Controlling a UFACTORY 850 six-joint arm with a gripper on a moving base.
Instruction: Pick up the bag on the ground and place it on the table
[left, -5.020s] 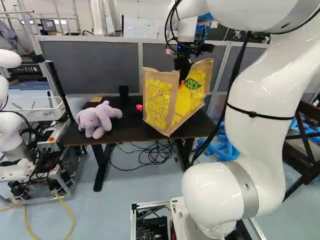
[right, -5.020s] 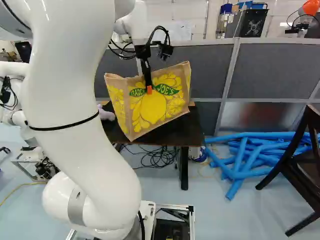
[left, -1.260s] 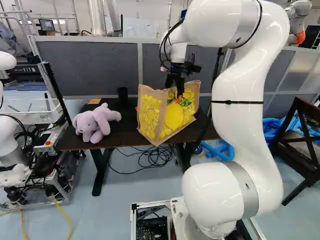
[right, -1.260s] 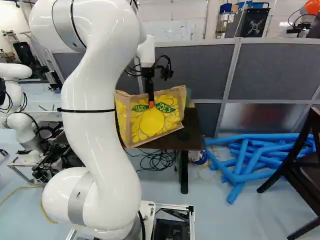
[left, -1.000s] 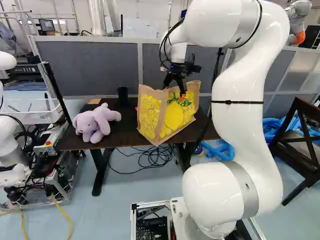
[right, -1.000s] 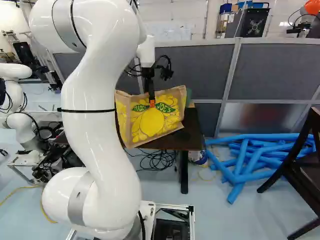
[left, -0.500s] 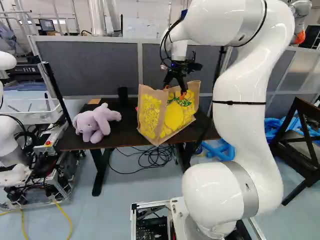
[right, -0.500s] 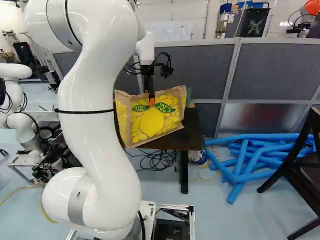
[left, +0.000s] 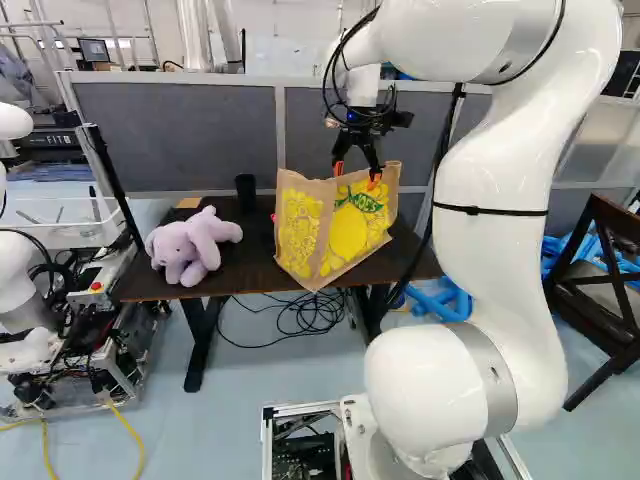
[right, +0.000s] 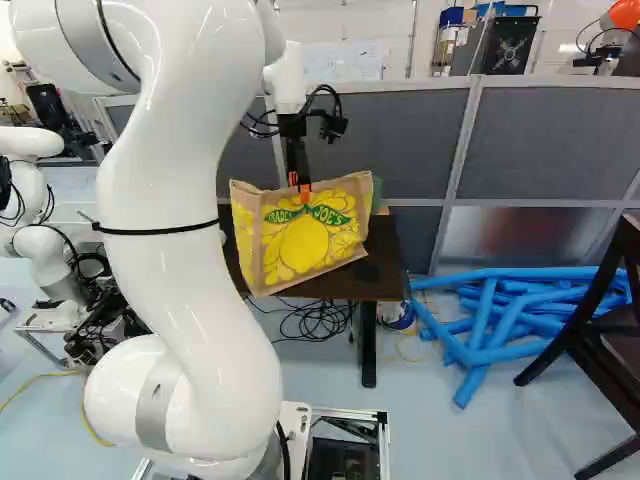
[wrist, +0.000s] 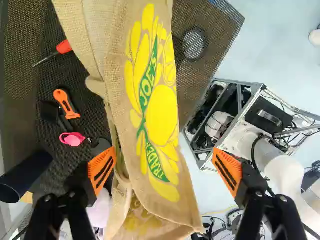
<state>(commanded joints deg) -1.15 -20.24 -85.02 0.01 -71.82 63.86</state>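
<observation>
Purple plush toy (left: 188, 248), black cup (left: 246, 190), blue tubes (right: 484, 318), dark chair (right: 596, 322)

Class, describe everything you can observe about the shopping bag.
The bag looks like coarse tan woven fabric, printed with yellow fruit, yellow petals and green lettered bands. It is open-topped and boxy, with a tan strap along one side. It stands upright on the dark table, at its front edge. The open claw straddles one panel; whether it touches is unclear.
</observation>
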